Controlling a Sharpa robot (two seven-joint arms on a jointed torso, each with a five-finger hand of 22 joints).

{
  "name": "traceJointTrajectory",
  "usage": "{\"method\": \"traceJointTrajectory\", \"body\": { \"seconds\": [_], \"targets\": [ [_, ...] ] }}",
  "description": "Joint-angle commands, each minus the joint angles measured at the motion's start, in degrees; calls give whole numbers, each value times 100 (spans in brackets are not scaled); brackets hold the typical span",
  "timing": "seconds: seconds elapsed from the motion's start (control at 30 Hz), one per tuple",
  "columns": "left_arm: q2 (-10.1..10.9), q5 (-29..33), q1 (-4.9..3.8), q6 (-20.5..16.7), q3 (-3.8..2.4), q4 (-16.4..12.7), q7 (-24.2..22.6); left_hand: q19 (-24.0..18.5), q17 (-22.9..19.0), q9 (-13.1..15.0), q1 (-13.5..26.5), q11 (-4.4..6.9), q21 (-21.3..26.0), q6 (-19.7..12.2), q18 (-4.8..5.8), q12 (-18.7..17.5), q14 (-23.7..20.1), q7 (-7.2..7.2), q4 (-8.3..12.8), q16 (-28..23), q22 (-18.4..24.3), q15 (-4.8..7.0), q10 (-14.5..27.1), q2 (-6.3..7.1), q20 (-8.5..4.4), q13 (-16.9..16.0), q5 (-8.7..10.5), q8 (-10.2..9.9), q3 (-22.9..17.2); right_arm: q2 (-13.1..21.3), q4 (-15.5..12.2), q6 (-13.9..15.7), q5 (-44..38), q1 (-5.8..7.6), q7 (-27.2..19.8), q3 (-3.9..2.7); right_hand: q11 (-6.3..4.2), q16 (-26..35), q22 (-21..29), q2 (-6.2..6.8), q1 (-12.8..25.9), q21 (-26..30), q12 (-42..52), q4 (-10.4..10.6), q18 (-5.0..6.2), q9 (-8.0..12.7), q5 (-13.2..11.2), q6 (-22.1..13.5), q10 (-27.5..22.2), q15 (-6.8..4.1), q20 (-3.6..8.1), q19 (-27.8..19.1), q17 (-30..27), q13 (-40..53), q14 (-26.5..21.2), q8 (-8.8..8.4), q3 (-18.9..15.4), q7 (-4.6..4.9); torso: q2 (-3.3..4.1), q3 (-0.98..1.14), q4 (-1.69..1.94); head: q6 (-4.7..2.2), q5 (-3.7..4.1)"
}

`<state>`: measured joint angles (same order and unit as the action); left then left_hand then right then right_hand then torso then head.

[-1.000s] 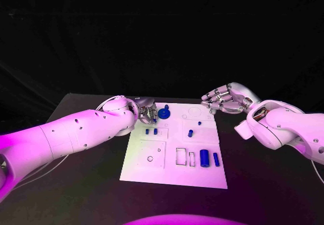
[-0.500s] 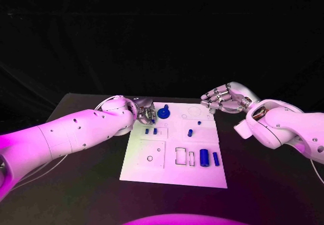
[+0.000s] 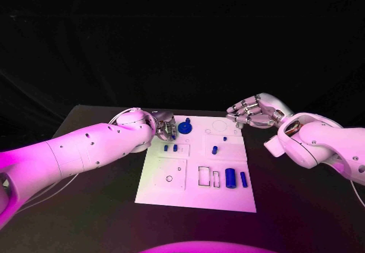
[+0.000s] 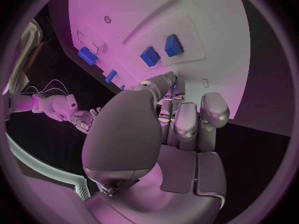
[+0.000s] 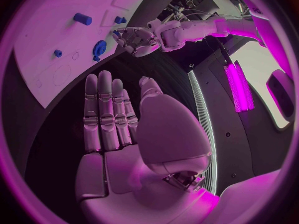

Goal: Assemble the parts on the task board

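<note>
Task board lies flat in the middle of the black counter, a white plate running from near to far in my head view. On it I see blue parts: a round knobbed piece at the far left, two small blocks just nearer, a short peg in the middle, and a fat cylinder with a slim bar beside it toward the near right. My left hand sits at the board's far left corner, just beside the knobbed piece; whether it holds anything I cannot tell from here. My right hand hovers off the far right corner, fingers partly curled, holding nothing.

From the left wrist, the left hand has its fingers curled down together at the board's edge, and a small blue part shows at the fingertips; I cannot tell if it is gripped.

From the right wrist, the right hand is partly curled and empty above the counter.
</note>
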<state>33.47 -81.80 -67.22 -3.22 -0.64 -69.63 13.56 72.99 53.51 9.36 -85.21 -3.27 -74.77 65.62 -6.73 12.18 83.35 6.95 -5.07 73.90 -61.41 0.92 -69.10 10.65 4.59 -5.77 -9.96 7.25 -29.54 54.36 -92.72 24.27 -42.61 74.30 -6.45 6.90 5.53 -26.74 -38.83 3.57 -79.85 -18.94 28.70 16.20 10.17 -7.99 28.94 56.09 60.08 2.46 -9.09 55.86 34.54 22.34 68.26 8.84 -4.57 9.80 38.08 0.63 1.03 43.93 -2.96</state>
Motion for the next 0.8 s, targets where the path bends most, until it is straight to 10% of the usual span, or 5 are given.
{"method": "traceJointTrajectory", "body": {
  "seconds": [0.03, 0.8],
  "targets": [
    [-20, -41, -6, 93, 2, 13, -19, 5, -5, 9, 37, 3, -8, 54, 54, -18, -23, 5, 3, -27, 6, 15, -56, -1, -21, -3, 8, 7, 20, -6, -3, -75, -30, -5, -50, -1, 5, 25, 7, -42, 18, 24, 22, -12, 28, 3, 30, -1, 13, 3, -18, 33, -8, -7, 13, 36, 7, -8, 0, 3, -4, 1, 4],
    [-56, -124, -5, 136, 9, 66, 117, -29, -40, -42, 148, -15, 30, -93, 45, -119, -31, 36, 34, -22, 59, 4, -78, 53, -15, -38, 10, -149, 83, 1, -4, -70, -30, -6, -47, -1, 3, 32, 13, -44, 21, 29, 31, -12, 28, 3, 32, 1, 17, 1, -17, 40, -9, -17, 20, 43, 5, -10, -3, 4, 0, 7, -5]
  ]
}}
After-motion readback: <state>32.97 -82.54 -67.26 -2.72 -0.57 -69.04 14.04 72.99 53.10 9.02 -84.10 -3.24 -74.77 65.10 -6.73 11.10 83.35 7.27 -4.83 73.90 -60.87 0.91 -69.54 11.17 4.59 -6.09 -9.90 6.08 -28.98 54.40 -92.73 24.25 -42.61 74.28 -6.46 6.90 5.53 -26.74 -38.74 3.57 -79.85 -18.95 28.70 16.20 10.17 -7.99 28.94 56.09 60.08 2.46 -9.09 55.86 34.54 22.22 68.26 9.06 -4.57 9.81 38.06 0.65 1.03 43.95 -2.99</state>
